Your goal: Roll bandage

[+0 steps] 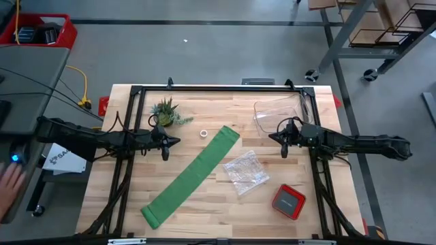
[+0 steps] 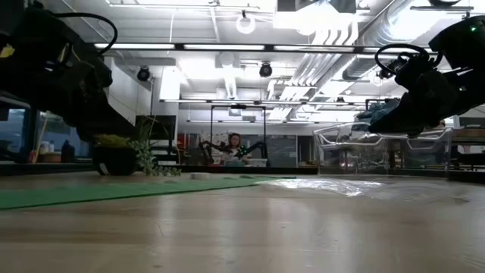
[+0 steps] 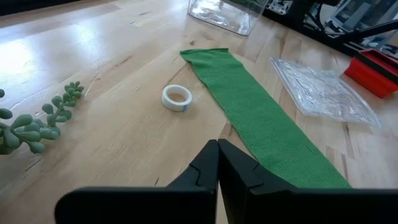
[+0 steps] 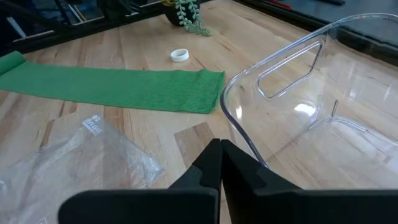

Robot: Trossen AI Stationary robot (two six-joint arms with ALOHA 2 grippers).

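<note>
The bandage (image 1: 191, 177) is a bright green strip lying flat and unrolled on the table, running slantwise from the near left to the far middle; it also shows in the wrist views (image 3: 261, 118) (image 4: 118, 87). My left gripper (image 1: 174, 141) hovers shut at the table's left, short of the strip's far end. My right gripper (image 1: 274, 137) hovers shut at the right, beside a clear bin. Neither touches anything.
A small white tape ring (image 1: 204, 133) lies by the strip's far end. A crinkly clear plastic bag (image 1: 245, 171) lies right of the strip, a red box (image 1: 288, 201) nearer the front right. A clear plastic bin (image 1: 279, 112) and a potted plant (image 1: 165, 112) stand at the back.
</note>
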